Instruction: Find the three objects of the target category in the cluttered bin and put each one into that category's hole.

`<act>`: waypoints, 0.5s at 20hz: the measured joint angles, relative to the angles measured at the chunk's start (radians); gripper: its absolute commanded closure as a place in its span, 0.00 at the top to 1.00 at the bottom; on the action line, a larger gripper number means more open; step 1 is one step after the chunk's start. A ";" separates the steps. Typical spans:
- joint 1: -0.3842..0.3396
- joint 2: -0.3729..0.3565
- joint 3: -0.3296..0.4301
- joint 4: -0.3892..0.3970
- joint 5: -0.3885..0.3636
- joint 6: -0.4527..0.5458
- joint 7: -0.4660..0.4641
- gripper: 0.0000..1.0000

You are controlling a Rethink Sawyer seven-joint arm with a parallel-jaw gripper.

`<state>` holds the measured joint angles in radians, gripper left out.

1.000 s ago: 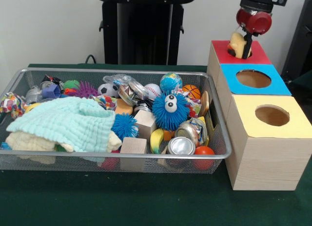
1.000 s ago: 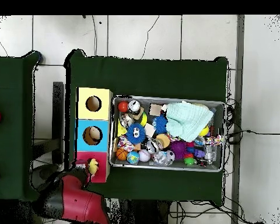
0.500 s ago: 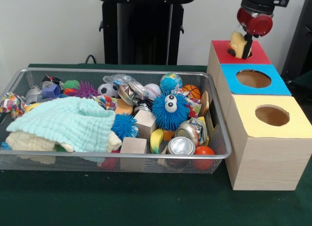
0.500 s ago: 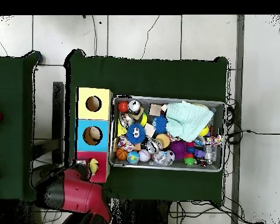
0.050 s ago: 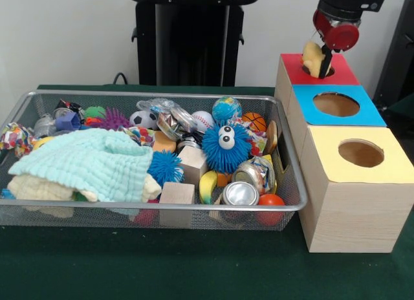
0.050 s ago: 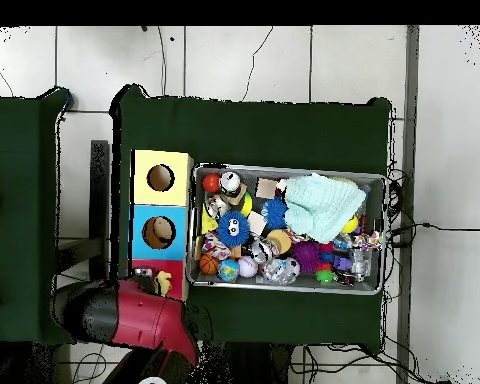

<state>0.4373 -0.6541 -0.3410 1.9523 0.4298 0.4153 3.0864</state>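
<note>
Above the red hole (image 5: pixel 325 70), at the far end of the row of boxes, the tool (image 5: pixel 321 61) hung with a pale yellow object (image 5: pixel 313 56) pinched between its fingers. The object looked soft, perhaps a sponge or a piece of toy food; what it was exactly could not be told. Its lower end stood at the rim of the hole, and in the front view it was not clear whether it touched the red lid (image 5: pixel 340 74) or stayed a little above it. In the overhead view the red arm (image 6: pixel 134 318) covered most of this box, and only a small yellow spot (image 6: pixel 163 285) showed beside it.

The step in hand seemed to be the delivery: one target object was brought to its hole but was not yet let go. Next to the red box stood the blue box (image 5: pixel 336 105) and the yellow box (image 5: pixel 361 153), and both their holes appeared empty from this side.

For the next move, the object probably had to be centred over the opening and then released, so that it would fall inside and not catch on the rim. After this the tool would need to travel to the wire bin (image 5: pixel 288 198) on the green worktop (image 5: pixel 194 267). There the mint cloth (image 5: pixel 90 163) covered many things, so the search could be difficult.
</note>
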 measured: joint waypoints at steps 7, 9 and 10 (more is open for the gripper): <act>-0.021 -0.007 0.017 0.000 -0.013 0.010 0.000 0.00; -0.023 -0.008 0.019 0.000 -0.015 0.010 0.000 0.00; -0.025 -0.008 0.021 0.000 -0.015 0.011 0.000 0.00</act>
<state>0.4127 -0.6623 -0.3204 1.9527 0.4144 0.4263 3.0864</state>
